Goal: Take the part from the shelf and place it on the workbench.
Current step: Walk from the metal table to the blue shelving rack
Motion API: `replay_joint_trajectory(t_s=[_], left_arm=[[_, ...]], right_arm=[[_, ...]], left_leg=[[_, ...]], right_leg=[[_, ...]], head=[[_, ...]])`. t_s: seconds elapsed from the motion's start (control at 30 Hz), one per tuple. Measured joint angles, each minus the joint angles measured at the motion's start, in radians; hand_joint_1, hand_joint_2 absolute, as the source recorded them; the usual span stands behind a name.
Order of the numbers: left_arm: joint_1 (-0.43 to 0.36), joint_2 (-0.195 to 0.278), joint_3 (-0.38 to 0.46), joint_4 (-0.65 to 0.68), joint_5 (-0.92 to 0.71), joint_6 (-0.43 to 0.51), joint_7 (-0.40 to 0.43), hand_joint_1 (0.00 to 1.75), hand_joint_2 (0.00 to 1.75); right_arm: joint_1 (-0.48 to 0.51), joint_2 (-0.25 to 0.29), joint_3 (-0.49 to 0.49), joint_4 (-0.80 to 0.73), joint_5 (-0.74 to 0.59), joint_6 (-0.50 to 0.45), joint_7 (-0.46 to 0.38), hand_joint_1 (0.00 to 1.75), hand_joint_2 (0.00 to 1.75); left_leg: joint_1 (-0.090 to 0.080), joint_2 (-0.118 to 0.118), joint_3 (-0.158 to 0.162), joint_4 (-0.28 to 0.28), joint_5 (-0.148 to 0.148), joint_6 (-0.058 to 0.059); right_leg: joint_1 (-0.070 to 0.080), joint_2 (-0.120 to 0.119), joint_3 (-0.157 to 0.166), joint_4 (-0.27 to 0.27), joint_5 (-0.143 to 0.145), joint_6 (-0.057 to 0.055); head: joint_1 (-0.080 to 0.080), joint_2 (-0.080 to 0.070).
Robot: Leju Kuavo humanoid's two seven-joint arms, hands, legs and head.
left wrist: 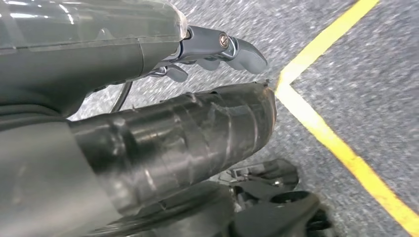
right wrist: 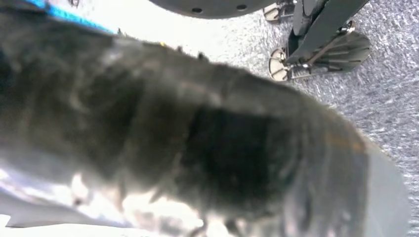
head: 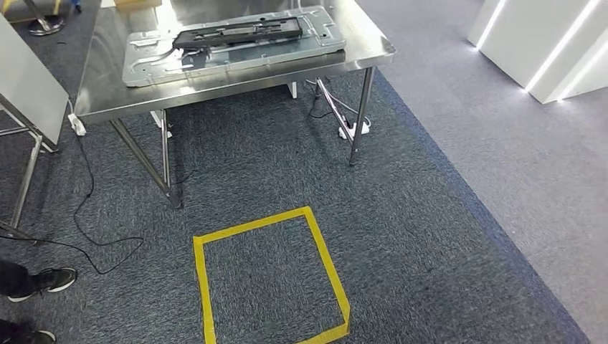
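Observation:
A long black part (head: 240, 32) lies on a flat silver metal plate (head: 150, 68), which rests on the steel workbench (head: 107, 93) at the far side of the carpet. In the left wrist view my left hand (left wrist: 197, 84) hangs over the floor with nothing in it, its grey fingers (left wrist: 237, 48) standing apart from the dark taped thumb (left wrist: 197, 128). My right hand (right wrist: 197, 148) is a dark blur close to the right wrist camera, and how its fingers lie is unclear.
A yellow tape square (head: 265, 276) marks the grey carpet in front of the bench. A person's black shoes (head: 43, 281) stand at the near left. A cable (head: 86, 215) trails under the bench, a white board (head: 29, 79) stands left and lit white panels (head: 545, 43) right.

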Motion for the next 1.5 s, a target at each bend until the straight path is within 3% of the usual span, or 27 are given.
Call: replay_joint_trajectory(t_s=[0.07,0.13,0.2,0.27,0.3,0.33,0.37,0.4,0.47,0.53,0.6,0.67,0.73,0.8,0.83,0.87,0.9,0.97,1.03,1.1,1.17,1.23,1.3,1.33,1.37,1.43,1.5], left_arm=[[-0.003,0.000,0.001,0.000,0.000,0.000,0.000,0.00,0.00],[-0.003,0.000,0.001,0.000,0.001,0.000,0.000,0.00,0.00],[-0.002,-0.001,0.002,0.000,0.002,0.000,0.000,0.00,0.00],[0.000,-0.001,0.002,0.000,0.003,-0.001,0.000,0.00,0.00],[0.001,-0.001,0.002,0.000,0.004,-0.001,0.000,0.00,0.00],[0.000,-0.001,0.002,0.000,0.005,-0.001,0.000,0.00,0.00],[0.000,-0.002,0.002,0.000,0.006,-0.001,0.000,0.00,0.00],[-0.001,-0.002,0.002,0.000,0.007,-0.001,0.000,0.00,0.00],[-0.001,-0.003,0.002,0.000,0.008,-0.002,0.000,0.00,0.00],[-0.002,-0.003,0.002,0.000,0.009,-0.001,0.000,0.00,0.00],[-0.005,-0.003,0.002,0.000,0.009,-0.001,0.000,0.00,0.00],[-0.005,-0.003,0.003,0.000,0.009,-0.001,0.000,0.00,0.00],[-0.003,-0.003,0.003,0.000,0.009,-0.002,0.000,0.00,0.00],[0.000,-0.003,0.003,0.000,0.009,-0.002,0.000,0.00,0.00],[0.001,-0.003,0.003,0.000,0.010,-0.002,0.000,0.00,0.00],[0.001,-0.003,0.003,0.000,0.010,-0.002,0.001,0.00,0.00],[0.001,-0.003,0.004,0.000,0.010,-0.002,0.001,0.00,0.00],[0.002,-0.003,0.005,0.000,0.010,-0.001,0.001,0.00,0.00],[0.000,-0.003,0.006,0.000,0.010,-0.001,0.000,0.00,0.00],[-0.003,-0.003,0.006,0.000,0.010,0.000,0.000,0.00,0.00],[-0.003,-0.003,0.007,0.000,0.009,0.000,0.000,0.00,0.00],[-0.002,-0.003,0.007,0.000,0.009,0.001,0.000,0.00,0.00],[0.000,-0.003,0.007,0.000,0.009,0.001,0.000,0.00,0.00],[0.000,-0.002,0.007,0.000,0.009,0.001,0.000,0.00,0.00],[0.000,-0.002,0.007,0.000,0.008,0.001,-0.001,0.00,0.00],[-0.002,-0.002,0.007,0.000,0.008,0.001,-0.003,0.00,0.00],[-0.003,-0.003,0.007,0.000,0.008,0.001,-0.004,0.00,0.00]], right_arm=[[0.002,0.001,0.000,0.000,0.001,0.000,0.000,0.00,0.00],[0.004,0.001,0.000,0.000,0.004,0.000,0.001,0.00,0.00],[0.004,0.001,0.000,0.000,0.006,0.000,0.001,0.00,0.00],[0.003,0.001,0.000,0.001,0.007,0.000,0.002,0.00,0.00],[0.003,0.001,0.000,0.001,0.008,0.000,0.002,0.00,0.00],[0.004,0.001,0.000,0.001,0.008,0.000,0.003,0.00,0.00],[0.006,0.001,0.000,0.001,0.009,0.000,0.004,0.00,0.00],[0.006,0.001,0.000,0.001,0.009,0.000,0.005,0.00,0.00],[0.005,0.001,0.000,0.001,0.011,0.000,0.006,0.00,0.00],[0.005,0.001,0.000,0.001,0.013,0.000,0.007,0.00,0.00],[0.008,0.001,0.000,0.001,0.014,0.000,0.008,0.00,0.00],[0.008,0.001,0.000,0.001,0.015,0.000,0.010,0.00,0.00],[0.007,0.001,0.000,0.001,0.016,0.000,0.010,0.00,0.00],[0.006,0.001,0.000,0.001,0.017,0.000,0.010,0.00,0.00],[0.007,0.001,0.000,0.001,0.017,0.000,0.010,0.00,0.00],[0.007,0.001,0.000,0.001,0.017,0.000,0.010,0.00,0.00],[0.007,0.001,0.000,0.001,0.017,0.000,0.011,0.00,0.00],[0.006,0.001,0.000,0.001,0.020,0.001,0.011,0.00,0.00],[0.005,0.002,0.000,0.001,0.022,0.002,0.012,0.00,0.00],[0.007,0.002,0.000,0.001,0.025,0.003,0.012,0.00,0.00],[0.007,0.002,0.000,0.001,0.026,0.004,0.012,0.00,0.00],[0.006,0.002,0.000,0.001,0.028,0.004,0.012,0.00,0.00],[0.005,0.002,0.000,0.001,0.029,0.005,0.012,0.00,0.00],[0.006,0.002,0.000,0.001,0.029,0.005,0.012,0.00,0.00],[0.006,0.002,0.000,0.001,0.030,0.005,0.012,0.00,0.00],[0.007,0.002,0.000,0.001,0.032,0.005,0.012,0.00,0.00],[0.005,0.002,0.000,0.001,0.035,0.006,0.012,0.00,0.00]], left_leg=[[-0.002,0.009,0.004,-0.012,0.000,0.006],[0.001,0.031,0.010,-0.026,0.010,0.019],[0.002,0.056,0.012,-0.037,0.017,0.030],[0.000,0.082,0.010,-0.037,0.017,0.033],[-0.001,0.095,0.009,-0.035,0.016,0.033],[-0.001,0.106,0.009,-0.034,0.015,0.032],[-0.001,0.116,0.009,-0.032,0.013,0.031],[-0.001,0.125,0.009,-0.028,0.010,0.028],[-0.005,0.141,0.008,-0.017,0.000,0.017],[-0.010,0.154,0.010,-0.012,-0.007,0.005],[-0.007,0.159,0.016,-0.011,-0.011,-0.005],[-0.001,0.127,0.002,0.029,-0.045,-0.015],[0.003,0.086,-0.050,0.147,-0.114,-0.022],[0.004,0.075,-0.105,0.263,-0.154,-0.024],[0.004,0.074,-0.112,0.275,-0.144,-0.023],[0.004,0.072,-0.100,0.246,-0.115,-0.021],[0.004,0.064,-0.073,0.183,-0.074,-0.017],[0.004,0.022,-0.019,0.052,-0.016,-0.006],[0.002,-0.006,0.000,0.000,-0.005,0.001],[0.002,0.009,0.003,-0.008,0.000,0.010],[0.004,0.032,0.009,-0.023,0.011,0.025],[0.003,0.057,0.009,-0.030,0.016,0.034],[0.000,0.084,0.006,-0.029,0.015,0.036],[-0.001,0.097,0.006,-0.028,0.015,0.036],[-0.001,0.109,0.007,-0.028,0.014,0.035],[-0.002,0.128,0.009,-0.024,0.009,0.029],[-0.005,0.142,0.010,-0.017,0.001,0.017]], right_leg=[[-0.002,0.018,-0.007,-0.004,0.007,0.015],[0.000,-0.007,-0.015,0.013,-0.005,0.024],[0.002,-0.055,-0.056,0.101,-0.061,0.028],[0.000,-0.072,-0.116,0.230,-0.121,0.033],[-0.002,-0.075,-0.132,0.267,-0.129,0.036],[-0.004,-0.077,-0.128,0.266,-0.119,0.039],[-0.005,-0.083,-0.104,0.224,-0.092,0.040],[-0.007,-0.095,-0.065,0.157,-0.059,0.040],[-0.003,-0.128,0.001,0.037,-0.020,0.035],[0.003,-0.136,0.016,0.002,-0.019,0.025],[0.002,-0.119,0.015,-0.002,-0.015,0.013],[-0.001,-0.104,0.014,-0.008,-0.008,0.000],[-0.001,-0.088,0.011,-0.009,-0.004,-0.007],[0.002,-0.067,0.007,-0.007,-0.003,-0.009],[0.003,-0.056,0.006,-0.005,-0.003,-0.009],[0.003,-0.044,0.006,-0.003,-0.003,-0.009],[0.003,-0.032,0.007,-0.002,-0.003,-0.009],[0.003,-0.011,0.005,0.001,-0.002,-0.004],[0.000,0.008,-0.002,0.001,0.003,0.008],[-0.002,0.021,-0.007,0.000,0.008,0.022],[0.000,-0.011,-0.022,0.030,-0.013,0.030],[0.002,-0.060,-0.070,0.132,-0.076,0.036],[-0.001,-0.074,-0.123,0.248,-0.128,0.042],[-0.003,-0.076,-0.131,0.269,-0.128,0.044],[-0.004,-0.080,-0.117,0.250,-0.110,0.046],[-0.006,-0.106,-0.042,0.118,-0.050,0.046],[-0.002,-0.132,0.014,0.012,-0.017,0.036]], head=[[0.000,0.000],[0.001,0.000],[0.002,0.000],[0.002,0.000],[0.002,0.000],[0.002,0.000],[0.002,0.000],[0.002,0.000],[0.001,0.000],[0.000,0.000],[-0.001,0.000],[-0.001,0.000],[-0.001,0.000],[-0.001,0.000],[-0.001,0.000],[-0.001,0.000],[-0.001,0.000],[-0.001,0.000],[-0.001,0.000],[-0.001,0.000],[0.000,0.000],[0.002,0.000],[0.002,0.000],[0.002,0.000],[0.002,0.000],[0.002,0.000],[0.002,0.000]])
